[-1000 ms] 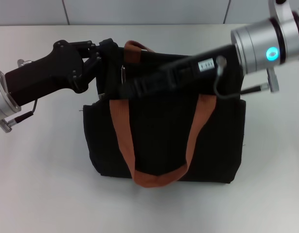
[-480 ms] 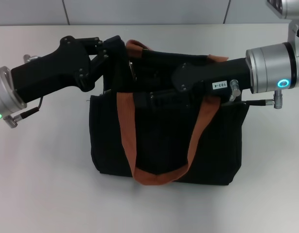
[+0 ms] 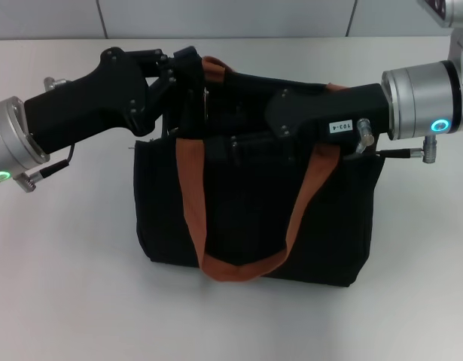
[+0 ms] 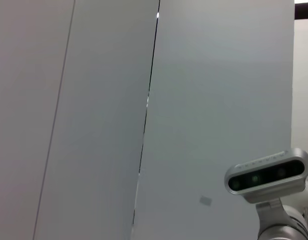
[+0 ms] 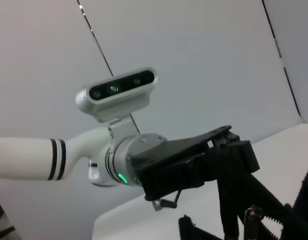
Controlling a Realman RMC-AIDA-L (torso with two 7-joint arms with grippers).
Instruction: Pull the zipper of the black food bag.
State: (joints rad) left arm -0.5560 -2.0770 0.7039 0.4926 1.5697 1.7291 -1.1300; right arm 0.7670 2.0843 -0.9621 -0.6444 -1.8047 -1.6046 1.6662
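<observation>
While the black food bag (image 3: pixel 254 218) stands upright on the white bench (image 3: pixel 65 286), both arms reach in over its upper edge from opposite sides. Left hand (image 3: pixel 187 68): its black body crosses from the bench's left side, and its fingers are pressed together on the bag's far left top corner, pinching the black fabric there; the same grip appears in the right wrist view (image 5: pixel 234 150), where the fingers clamp a vertical fold of bag cloth. Right hand (image 3: pixel 242 143): its black body lies across the top of the bag from the right, the tip sinking among the dark folds near the middle of the opening; its fingers are partly open. Zipper (image 3: pixel 206 101): a small silver pull tab hanging at the left end of the top edge, just beside the left hand's fingers and apart from the right hand's tip. Orange-brown handle (image 3: pixel 239 267): the near strap drapes down the front face in a loop; the far strap (image 3: pixel 212 69) rises behind the left hand. Zipper teeth (image 5: pixel 266 225) show in the right wrist view. Left wrist view: only a grey wall panel (image 4: pixel 219 100) and the right arm's wrist camera (image 4: pixel 268 175).
</observation>
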